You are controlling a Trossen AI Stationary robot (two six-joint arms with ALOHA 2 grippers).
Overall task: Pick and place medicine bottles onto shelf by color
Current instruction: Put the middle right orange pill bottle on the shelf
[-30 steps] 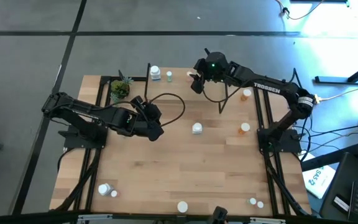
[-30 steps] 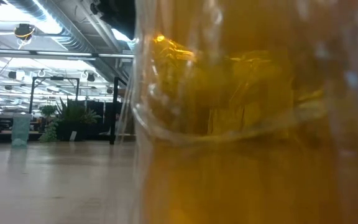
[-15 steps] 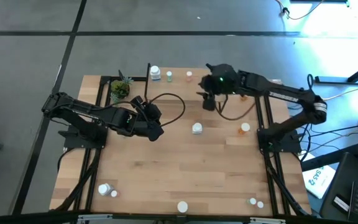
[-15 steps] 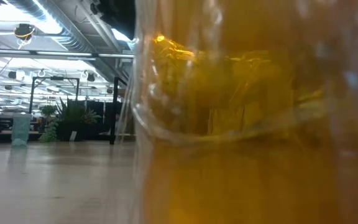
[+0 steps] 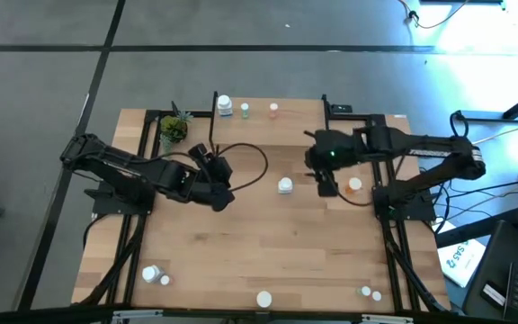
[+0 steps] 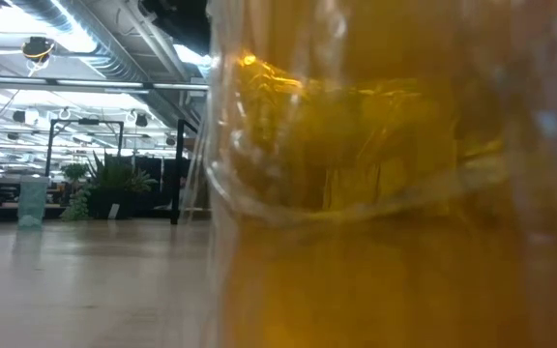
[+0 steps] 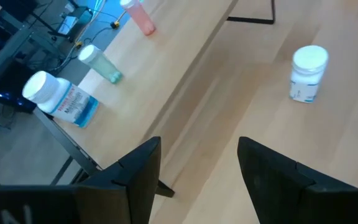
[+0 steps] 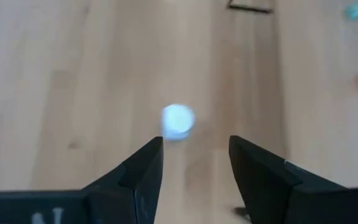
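Observation:
The shelf stands at the table's far edge and carries a white bottle, a pale green bottle and a pink bottle, all upright. On the table stand a white bottle and an orange bottle. My right gripper hangs open between those two, above the table; its wrist view shows the white bottle ahead of its fingers. My left gripper is open left of centre and faces the shelf and the white bottle.
A small potted plant stands at the far left. More bottles stand along the near edge. An orange bottle right before the low camera fills most of that view. A black cable loops by the left gripper.
My right gripper has swung from the shelf's right end toward the table's near and right side and tipped further down, staying open. It now hangs between the white and the orange bottle. The bottles have kept their places.

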